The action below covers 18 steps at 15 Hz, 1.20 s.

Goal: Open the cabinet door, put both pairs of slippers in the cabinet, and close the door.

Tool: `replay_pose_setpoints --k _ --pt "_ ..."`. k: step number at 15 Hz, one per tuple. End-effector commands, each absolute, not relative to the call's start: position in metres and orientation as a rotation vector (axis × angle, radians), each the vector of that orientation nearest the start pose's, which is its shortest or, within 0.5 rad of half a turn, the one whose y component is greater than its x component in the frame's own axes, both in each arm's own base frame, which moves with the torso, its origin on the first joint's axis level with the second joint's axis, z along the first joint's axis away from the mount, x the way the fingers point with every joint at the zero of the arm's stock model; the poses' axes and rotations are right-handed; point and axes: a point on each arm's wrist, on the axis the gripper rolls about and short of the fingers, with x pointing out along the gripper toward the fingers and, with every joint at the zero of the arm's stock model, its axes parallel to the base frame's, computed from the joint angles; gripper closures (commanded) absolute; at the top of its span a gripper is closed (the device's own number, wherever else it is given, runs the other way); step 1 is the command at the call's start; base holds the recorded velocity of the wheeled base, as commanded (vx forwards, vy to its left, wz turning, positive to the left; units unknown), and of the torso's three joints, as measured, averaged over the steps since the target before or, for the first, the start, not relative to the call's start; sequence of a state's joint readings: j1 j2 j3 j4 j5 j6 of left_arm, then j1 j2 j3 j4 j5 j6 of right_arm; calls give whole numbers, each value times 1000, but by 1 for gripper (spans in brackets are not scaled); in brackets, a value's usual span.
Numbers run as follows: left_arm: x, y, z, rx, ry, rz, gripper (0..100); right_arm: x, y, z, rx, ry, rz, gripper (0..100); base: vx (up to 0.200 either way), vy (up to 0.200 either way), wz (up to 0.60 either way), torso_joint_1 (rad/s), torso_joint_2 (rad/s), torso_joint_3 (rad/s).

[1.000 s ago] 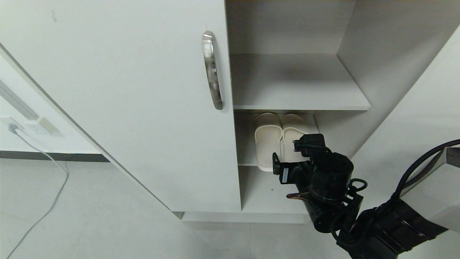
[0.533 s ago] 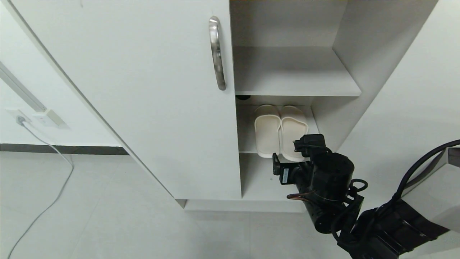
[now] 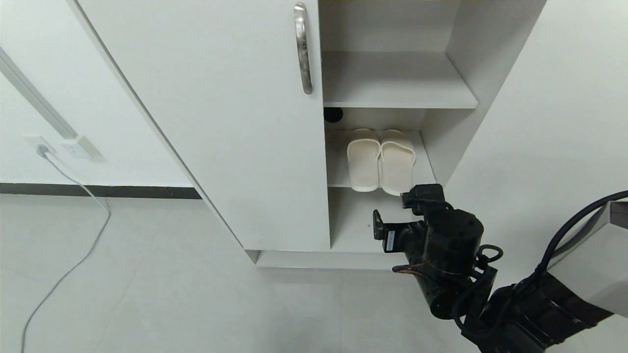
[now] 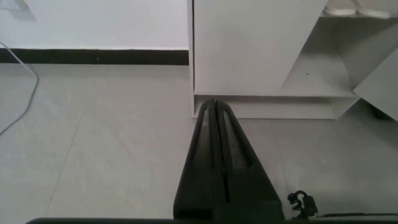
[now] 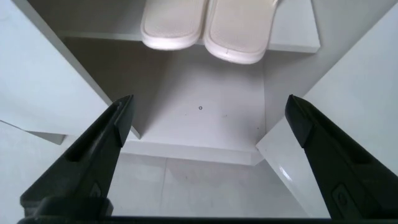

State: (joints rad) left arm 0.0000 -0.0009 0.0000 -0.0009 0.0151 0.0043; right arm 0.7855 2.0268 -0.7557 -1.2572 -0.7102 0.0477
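You are seeing smooth, rounded cream slippers (image 3: 365,159) lying on the flat white shelf (image 3: 337,167), the right gripper (image 5: 209,102) holding its black fingers apart, the left gripper (image 4: 215,106) pressing its fingers together.

Bright even light, soft shade under shelf (image 3: 397,81), glint on handle (image 3: 303,49)

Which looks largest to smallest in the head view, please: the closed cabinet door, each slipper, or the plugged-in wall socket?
1. closed cabinet door
2. left slipper and right slipper, which look alike
3. plugged-in wall socket, smallest
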Motion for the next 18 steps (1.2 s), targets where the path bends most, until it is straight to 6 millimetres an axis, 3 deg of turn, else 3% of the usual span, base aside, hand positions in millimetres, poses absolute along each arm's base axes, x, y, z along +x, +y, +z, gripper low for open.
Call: replay_pose_setpoints --k 1,11,18 --pt "-23 0 76 5 -1 15 100 260 240 122 35 15 76 0 0 0 0 0 0 0" --pt "-23 0 76 5 0 15 100 261 241 116 22 28 76 0 0 0 0 0 0 0" --pt "-23 0 76 5 -1 15 100 262 242 114 17 31 74 0 0 0 0 2 4 179"
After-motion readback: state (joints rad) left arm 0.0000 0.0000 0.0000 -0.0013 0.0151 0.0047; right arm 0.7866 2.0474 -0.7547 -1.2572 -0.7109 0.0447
